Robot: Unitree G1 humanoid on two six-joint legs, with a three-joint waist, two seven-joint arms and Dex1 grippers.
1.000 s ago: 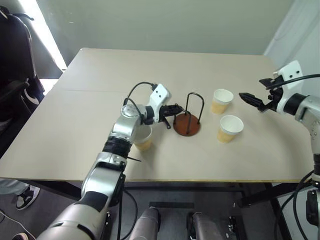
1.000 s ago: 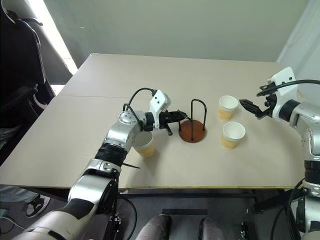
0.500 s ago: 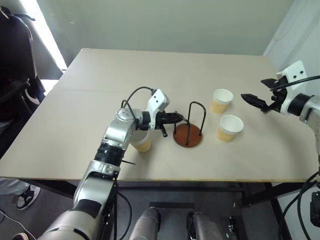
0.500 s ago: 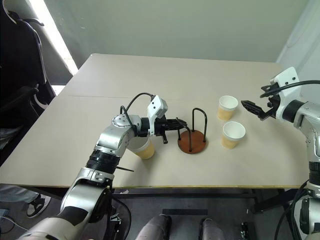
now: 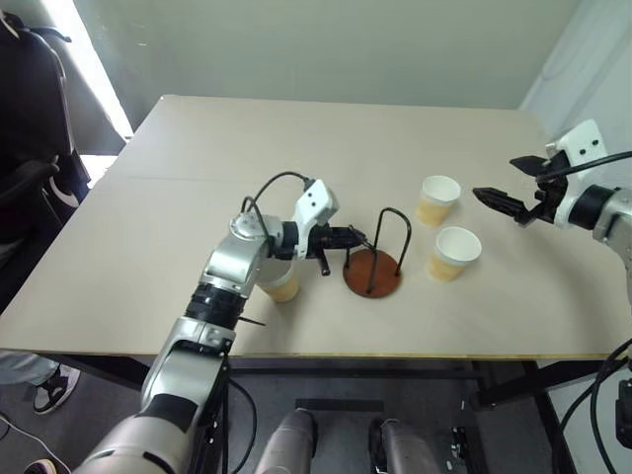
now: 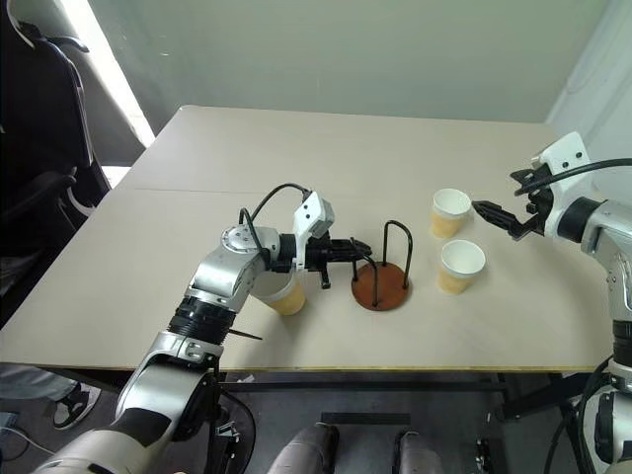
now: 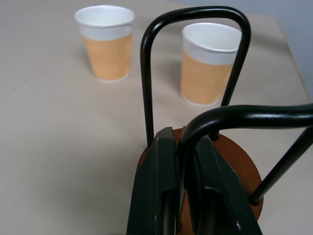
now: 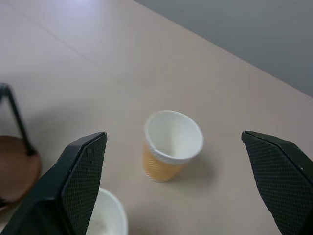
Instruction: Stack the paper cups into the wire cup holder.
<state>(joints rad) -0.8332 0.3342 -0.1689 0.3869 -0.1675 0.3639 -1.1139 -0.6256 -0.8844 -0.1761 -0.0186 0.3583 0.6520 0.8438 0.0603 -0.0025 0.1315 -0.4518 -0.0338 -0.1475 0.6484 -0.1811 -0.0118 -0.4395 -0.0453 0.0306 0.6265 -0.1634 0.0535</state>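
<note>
Your left gripper (image 7: 183, 161) is clamped shut on a wire loop of the wire cup holder (image 5: 373, 259), fingers pinching the near loop near its top, well above the reddish-brown disc base; the holder stands upright on the surface (image 5: 296, 148), roughly mid-surface.

Your right gripper (image 5: 499, 199) hangs above the surface w/ fingers spread wide, nothing between them, pointing toward the far cup.

Paper cups, 3 total, all upright:
- One (image 5: 282, 281) sits just behind/under your left forearm, left of the holder, partly hidden by the arm.
- One (image 5: 437, 199) on the holder's right, farther back, near the right gripper's tips but apart from them.
- One (image 5: 454, 253) also right of the holder, closer to the front edge, just beside the previous cup, not touching it.

No cup is in the holder yet. In the left wrist view both right-side cups show beyond the holder's loops.
</note>
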